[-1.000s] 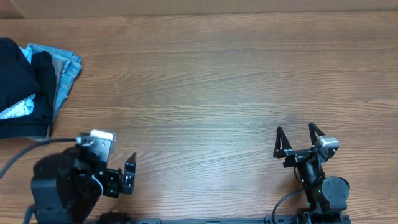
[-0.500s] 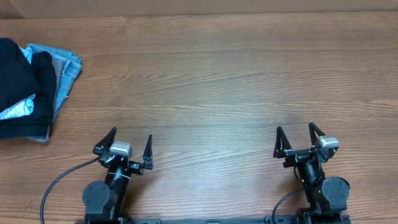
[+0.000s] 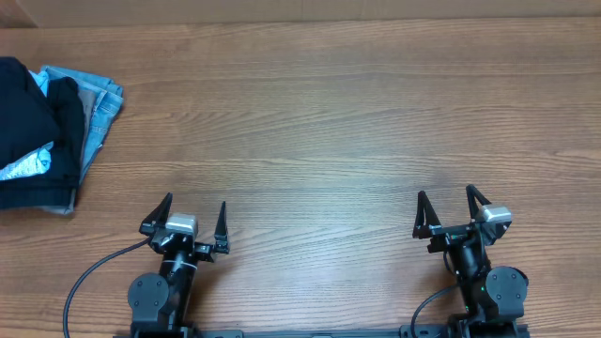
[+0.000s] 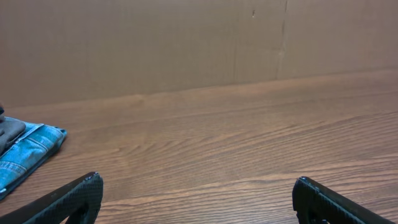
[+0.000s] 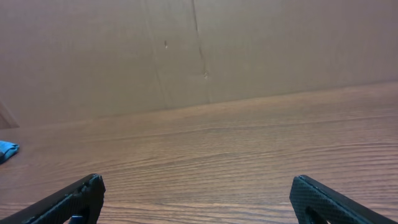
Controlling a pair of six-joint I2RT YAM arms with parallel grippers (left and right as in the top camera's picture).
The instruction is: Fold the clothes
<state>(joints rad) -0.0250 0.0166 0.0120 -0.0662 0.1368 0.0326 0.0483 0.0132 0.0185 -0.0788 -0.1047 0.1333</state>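
The black garment [image 3: 28, 127] lies bunched at the table's far left edge, partly cut off by the frame, on top of other clothes. My left gripper [image 3: 185, 218] is open and empty near the front edge, well right of and in front of the garment. My right gripper [image 3: 454, 208] is open and empty at the front right. In the left wrist view the gripper [image 4: 196, 193] is wide open over bare wood, and a dark edge of the garment [image 4: 9, 128] shows at far left. The right wrist view shows that gripper [image 5: 196, 190] open over bare wood.
A grey-blue denim piece [image 3: 100, 108] lies under the black garment and shows in the left wrist view [image 4: 28, 149]. A light blue garment [image 3: 26, 165] peeks out beneath. A brown cardboard wall [image 4: 199, 43] stands behind the wooden table [image 3: 329, 122].
The left arm has swung from a turned-aside, raised pose to its low forward-facing pose with jaws open. The right arm and the clothes have not moved.
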